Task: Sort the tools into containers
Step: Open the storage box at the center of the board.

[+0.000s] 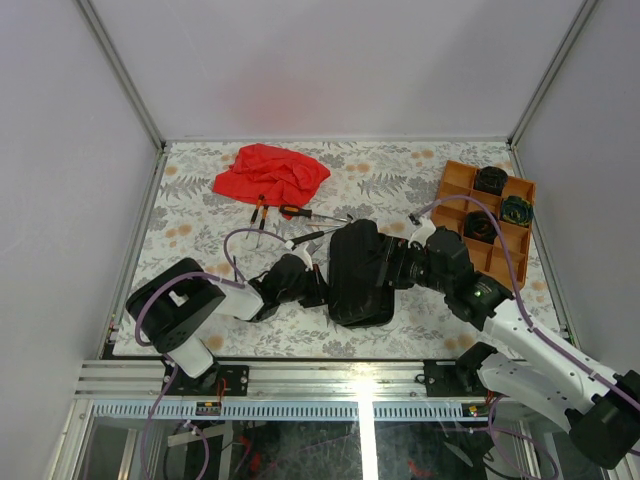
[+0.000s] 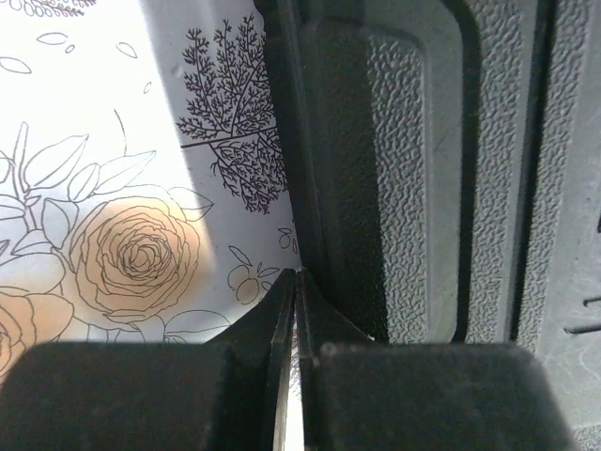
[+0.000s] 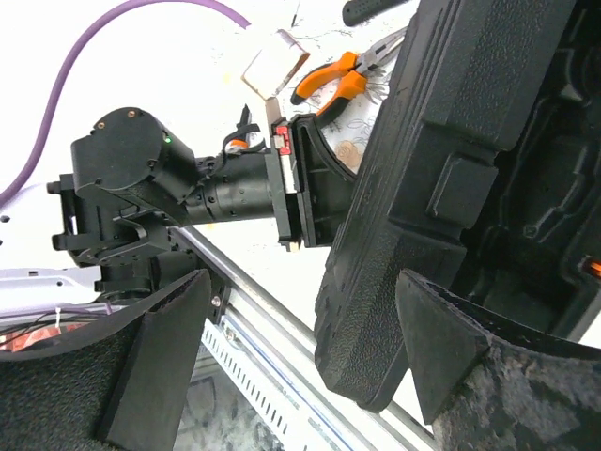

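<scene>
Now three coiled bundles sit in one tray; left claw closed empty, right claw wide.

The left arm lies low and reaches to its right. The left gripper has its fingers pressed together (no gap at the tips). The right arm stretches leftward. The right gripper gapes wide, and the black case seems to lie just ahead of its fingers.
</scene>
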